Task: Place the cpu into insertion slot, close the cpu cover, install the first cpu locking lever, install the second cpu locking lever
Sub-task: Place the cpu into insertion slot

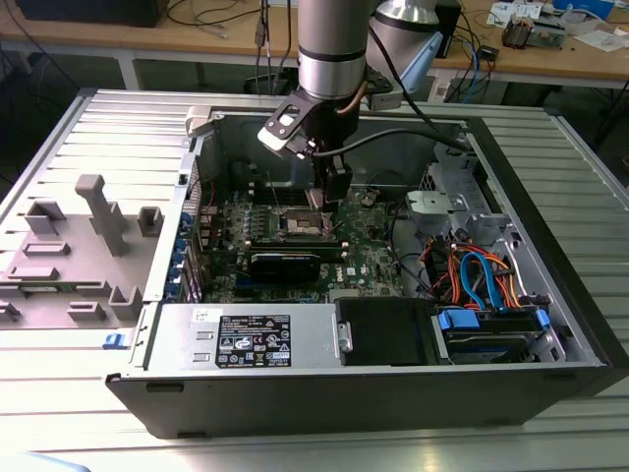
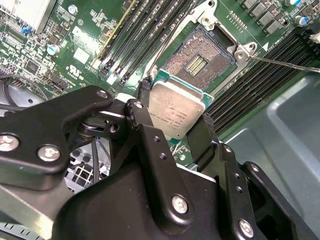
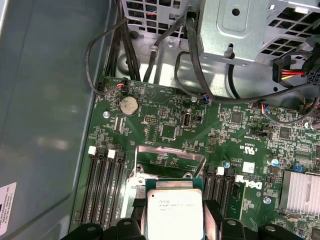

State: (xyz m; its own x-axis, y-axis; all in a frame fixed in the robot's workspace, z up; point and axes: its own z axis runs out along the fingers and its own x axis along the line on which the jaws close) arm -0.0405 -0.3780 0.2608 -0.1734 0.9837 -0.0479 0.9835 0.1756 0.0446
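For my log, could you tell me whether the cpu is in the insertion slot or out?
Out: the tool holds the cpu by its edges; the insertion slot lies bare.

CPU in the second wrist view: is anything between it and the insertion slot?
Nothing visible. The gripper holds the cpu close over the insertion slot, whose contact field lies bare; the cpu cover stands swung open, off the slot.
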